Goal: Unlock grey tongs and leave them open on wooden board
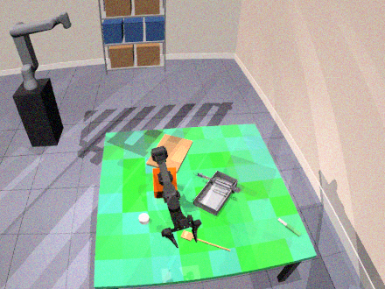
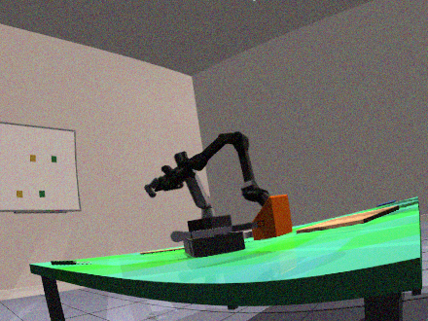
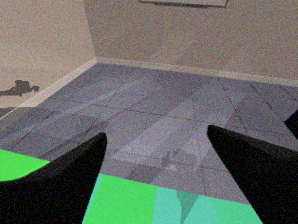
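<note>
The grey tongs (image 1: 219,183) (image 2: 242,227) lie across the dark roasting tin (image 1: 209,202) (image 2: 214,245) right of the table's middle, both ends sticking out past the rim. The wooden board (image 1: 172,149) (image 2: 350,220) lies at the back of the green table, behind the arm's orange base (image 1: 158,186) (image 2: 274,216). My gripper (image 1: 183,233) (image 2: 151,187) (image 3: 157,133) is open and empty. It hangs above the front part of the table, well left and forward of the tin. In the wrist view it faces out past the table edge to the floor.
A wooden spatula (image 1: 206,241) lies right under the gripper near the front edge. A small white pot (image 1: 143,217) stands to its left. A pale stick (image 1: 289,227) lies at the front right. A second arm (image 1: 31,44) and a shelf (image 1: 133,32) stand far back.
</note>
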